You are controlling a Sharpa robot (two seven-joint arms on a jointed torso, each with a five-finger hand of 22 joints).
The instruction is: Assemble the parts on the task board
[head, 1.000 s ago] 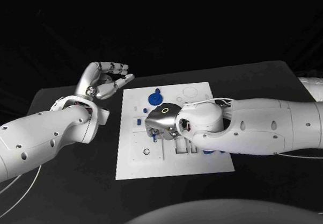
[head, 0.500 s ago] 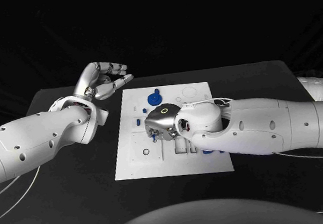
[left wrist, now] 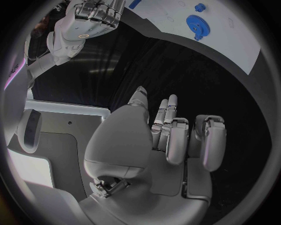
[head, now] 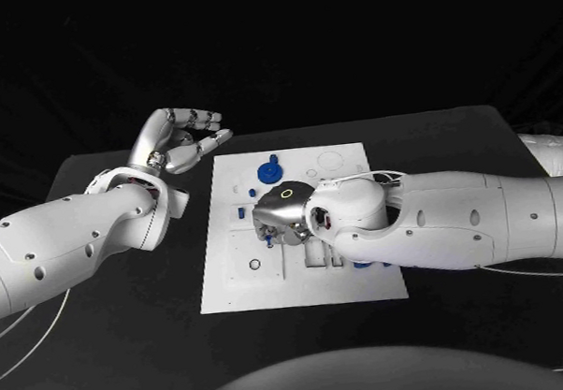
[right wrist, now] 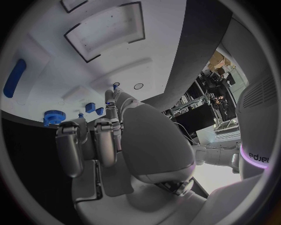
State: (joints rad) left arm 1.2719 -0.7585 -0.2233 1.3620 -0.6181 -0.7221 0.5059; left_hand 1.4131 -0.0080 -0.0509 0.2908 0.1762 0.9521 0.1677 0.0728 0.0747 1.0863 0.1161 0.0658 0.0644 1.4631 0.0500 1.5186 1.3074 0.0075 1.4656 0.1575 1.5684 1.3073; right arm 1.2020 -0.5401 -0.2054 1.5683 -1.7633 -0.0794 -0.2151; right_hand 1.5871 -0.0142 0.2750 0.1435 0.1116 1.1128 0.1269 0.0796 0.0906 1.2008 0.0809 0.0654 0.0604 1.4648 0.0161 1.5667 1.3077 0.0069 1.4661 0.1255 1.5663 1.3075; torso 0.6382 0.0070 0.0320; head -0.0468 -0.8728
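- Head view: black table (head: 136, 361), white board (head: 238, 289), dark backdrop.
- Left hand (head: 183, 138): fingers curled, holding nothing, beside the board.
- Right hand (head: 284, 215): low over the board; grip cannot be told.

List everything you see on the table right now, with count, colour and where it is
Task board: one, white, middle of the black table.
Gear: one, blue, far end of the board.
Small parts: a few, blue, on the board by the right hand; exact count unclear.
Table: one, black, under everything.
Left hand: one, silver, fingers curled, holding nothing, off the board's far left corner.
Right hand: one, silver, over the board's middle; grip hidden.
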